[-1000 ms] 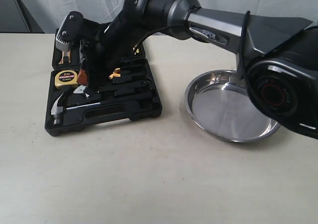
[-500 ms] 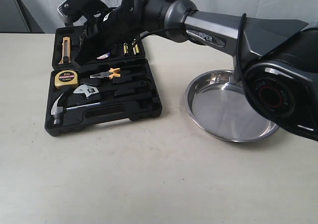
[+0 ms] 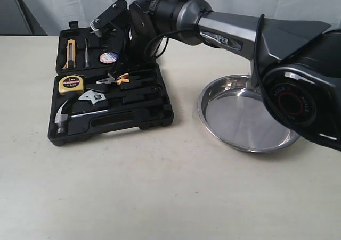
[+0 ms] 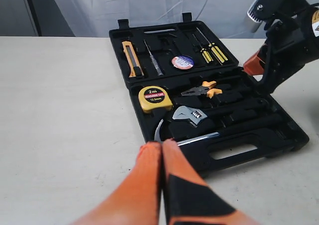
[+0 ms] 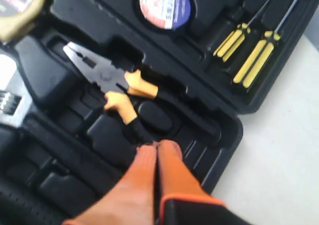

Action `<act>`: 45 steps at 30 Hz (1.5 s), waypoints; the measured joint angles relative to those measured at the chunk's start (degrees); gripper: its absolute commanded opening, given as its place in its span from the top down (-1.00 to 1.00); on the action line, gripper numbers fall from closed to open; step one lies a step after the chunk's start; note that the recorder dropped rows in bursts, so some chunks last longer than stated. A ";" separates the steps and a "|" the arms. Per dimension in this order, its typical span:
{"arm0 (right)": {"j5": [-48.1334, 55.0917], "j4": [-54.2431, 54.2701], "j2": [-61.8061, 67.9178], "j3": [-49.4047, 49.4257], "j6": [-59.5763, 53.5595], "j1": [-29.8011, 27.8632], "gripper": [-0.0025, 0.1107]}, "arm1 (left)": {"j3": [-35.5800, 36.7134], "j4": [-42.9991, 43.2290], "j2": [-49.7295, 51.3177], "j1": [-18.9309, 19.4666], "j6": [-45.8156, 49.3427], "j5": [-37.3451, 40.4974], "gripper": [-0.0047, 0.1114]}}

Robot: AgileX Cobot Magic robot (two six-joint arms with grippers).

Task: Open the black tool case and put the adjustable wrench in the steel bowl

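**Open tool case with the wrench in its slot, bowl empty beside it**

We see the black tool case (image 3: 112, 127) lying open and flat on a pale bench (image 3: 160, 197), its ribbed inside moulded into slots.

The adjustable wrench (image 3: 91, 97) lies in the case half that carries the handle. It sits between the yellow tape measure (image 3: 70, 84) and the claw hammer (image 3: 64, 115). It is small, with a shiny silver jaw head and a black handle that almost blends into the black plastic. The head is on the tape measure's side of the case and the handle runs away from it. Nothing touches the wrench.

The steel bowl (image 3: 245, 117), shallow, round and mirror-bright, stands near the case on the side far from the tape measure, and holds nothing.

The right fingers (image 5: 139, 175), orange, are pressed together with nothing between them. They hang over the case just beside the orange-handled pliers (image 5: 112, 83). They do not touch the plastic.

The left fingers (image 4: 147, 170) are likewise pressed together and empty, and they point at the case's handle edge from outside it.
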 measured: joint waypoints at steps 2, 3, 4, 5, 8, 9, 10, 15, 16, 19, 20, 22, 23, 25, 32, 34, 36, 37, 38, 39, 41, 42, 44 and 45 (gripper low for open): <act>3.02 -0.37 0.00 0.00 0.00 0.14 0.97 | 0.00 0.00 0.00 -0.23 0.00 0.00 0.92; 4.53 -0.37 0.00 0.00 0.09 0.14 0.97 | 0.00 0.00 0.00 -0.49 0.00 0.00 0.92; 5.72 -0.37 0.00 0.00 0.21 0.14 0.97 | 0.00 0.00 0.00 -0.80 0.00 0.00 0.92; 8.44 -0.19 0.00 0.00 0.21 0.21 0.97 | 0.00 0.00 0.00 -1.16 0.00 0.00 0.92; 11.33 3.51 -0.78 0.00 -0.01 0.21 0.97 | 0.00 0.00 0.00 -1.29 0.00 0.00 0.92; 11.84 6.62 -1.93 0.00 -1.25 0.21 0.97 | 0.00 0.00 0.00 -1.29 0.00 0.00 0.92; 12.12 8.47 -2.56 0.00 -2.09 0.21 0.97 | 0.00 0.00 0.00 -1.29 0.00 0.00 0.92; 14.72 25.84 -3.90 0.00 -11.11 0.21 0.97 | 0.00 0.00 0.00 -1.29 0.00 0.00 0.92; 14.54 29.47 -3.90 0.00 -13.02 0.21 0.97 | 0.00 0.00 0.00 -1.29 0.00 0.00 0.92; 10.81 37.63 -3.95 0.00 -17.26 0.26 0.97 | 0.00 0.00 0.00 -1.29 0.00 0.00 0.92; 8.27 39.51 -3.95 0.00 -17.93 0.26 0.97 | 0.00 0.00 -0.12 -1.29 0.00 0.00 0.92; 5.02 40.47 -3.95 0.00 -18.19 0.26 0.97 | 0.00 0.00 -0.35 -1.29 0.00 0.00 0.92; 3.28 40.74 -3.95 0.00 -18.30 0.26 0.97 | 0.00 0.00 -0.36 -1.29 0.00 0.00 0.92; 0.29 40.98 -3.95 0.00 -18.43 0.26 0.97 | 0.00 0.00 -0.36 -1.29 0.00 0.00 0.92; -2.87 38.29 -3.95 0.00 -18.56 0.26 0.97 | 0.00 0.00 -0.36 -1.29 0.00 0.00 0.92; -0.89 35.02 -3.95 0.00 -18.12 0.26 0.97 | 0.00 0.00 -0.36 -1.29 0.00 0.00 0.92; 1.64 31.32 -3.73 0.00 -17.99 0.26 0.97 | 0.00 0.00 -0.36 -1.29 0.00 0.00 0.92; 2.54 29.73 -3.47 0.00 -17.88 0.26 0.97 | 0.00 0.00 -0.36 -1.29 0.00 0.00 0.92; 3.46 28.34 -3.01 0.00 -17.88 0.26 0.97 | 0.00 0.00 -0.36 -1.29 0.00 0.00 0.92; 4.11 27.18 -2.50 0.00 -17.88 0.26 0.97 | 0.00 0.00 -0.36 -1.38 0.00 0.00 0.92; 4.76 25.86 -1.62 0.00 -18.57 0.26 0.89 | 0.00 0.00 -0.36 -1.82 0.00 0.00 0.92; 4.76 25.60 -1.13 0.00 -19.20 0.26 0.81 | 0.00 0.00 -0.36 -2.21 0.00 0.00 0.92; 4.76 25.12 -0.42 0.00 -20.41 0.26 0.53 | 0.00 0.00 -0.36 -2.73 0.00 0.00 0.92; 4.76 24.79 -0.13 0.00 -20.86 0.26 0.37 | 0.00 0.00 -0.36 -3.14 0.00 0.00 0.92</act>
